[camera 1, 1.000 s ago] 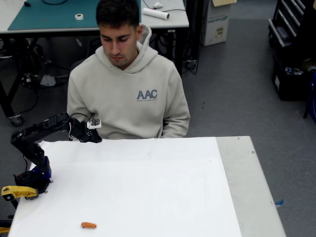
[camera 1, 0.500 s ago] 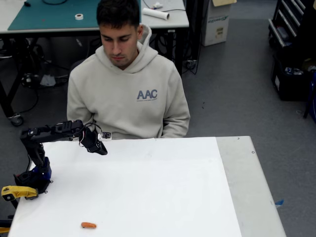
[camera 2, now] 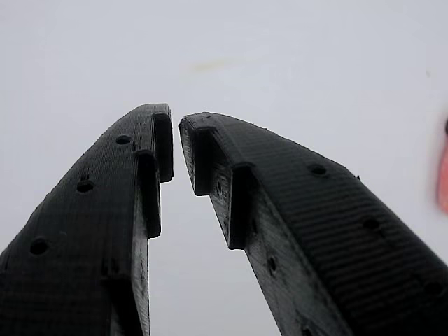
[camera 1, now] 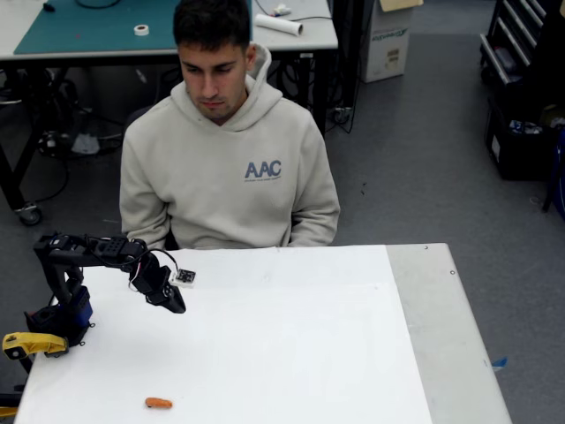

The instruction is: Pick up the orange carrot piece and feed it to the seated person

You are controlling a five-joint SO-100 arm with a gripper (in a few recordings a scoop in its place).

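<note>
**Non-task clutter, fixed view**

White table [camera 1: 265, 353] fills lower frame, w/ grey strip [camera 1: 441, 336] along its right side. Yellow clamp [camera 1: 31, 343] at table's left edge. Behind: 2nd table w/ teal mat [camera 1: 97, 26], tape roll [camera 1: 141, 29] on mat, white tube [camera 1: 279, 24] near its right end. Cardboard box [camera 1: 386, 40] on grey floor [camera 1: 415, 159] beside that table. Dark shelving [camera 1: 521, 88] at right edge. Cables under back table, left; caster [camera 1: 29, 214] at far left.

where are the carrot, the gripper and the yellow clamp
carrot [camera 1: 159, 403], fixed view, middle of the piece
gripper [camera 1: 179, 308], fixed view, between the fingers' tips
yellow clamp [camera 1: 31, 343], fixed view, its body
</note>
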